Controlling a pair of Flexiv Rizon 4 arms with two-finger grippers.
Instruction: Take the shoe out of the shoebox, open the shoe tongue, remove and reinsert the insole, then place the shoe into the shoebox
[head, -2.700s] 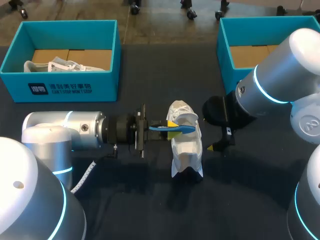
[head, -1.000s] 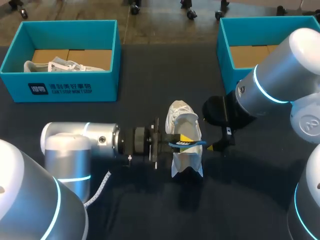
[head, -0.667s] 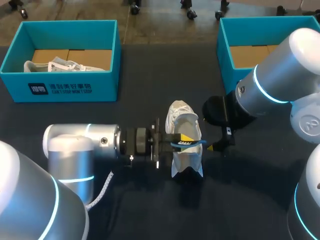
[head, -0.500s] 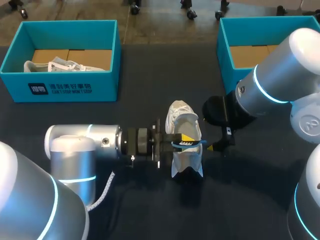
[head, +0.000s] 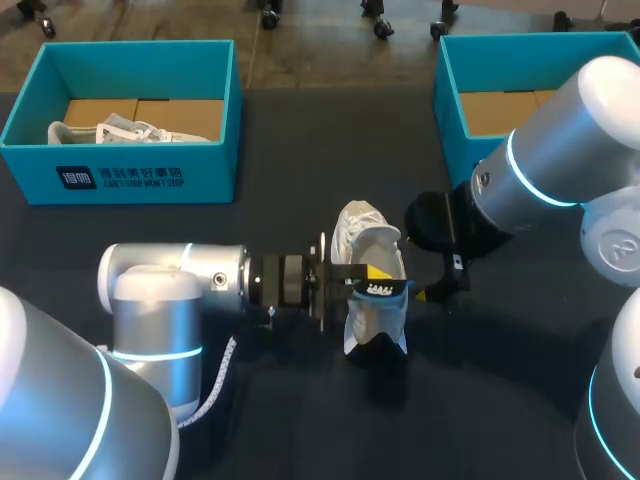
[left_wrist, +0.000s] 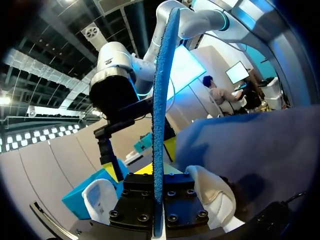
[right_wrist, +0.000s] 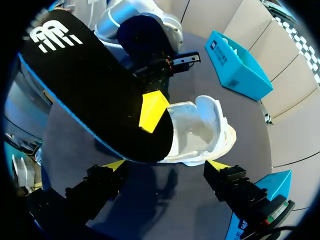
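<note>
White logo block and line of white print: front wall of teal shoebox (head: 120, 180), well apart from left gripper (head: 365, 282). White logo mark: black face of insole (right_wrist: 90, 85) clamped in left gripper, clear of its fingertip.

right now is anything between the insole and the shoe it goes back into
Nothing visible. The insole, in the left gripper, sits right over the white shoe's open mouth; the right gripper stands open beside it.

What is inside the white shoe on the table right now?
The white shoe shows bare pale lining at its opening. The black, blue-edged insole in the left claw hangs over it, covering the rest; whether its end is inside cannot be told.
</note>
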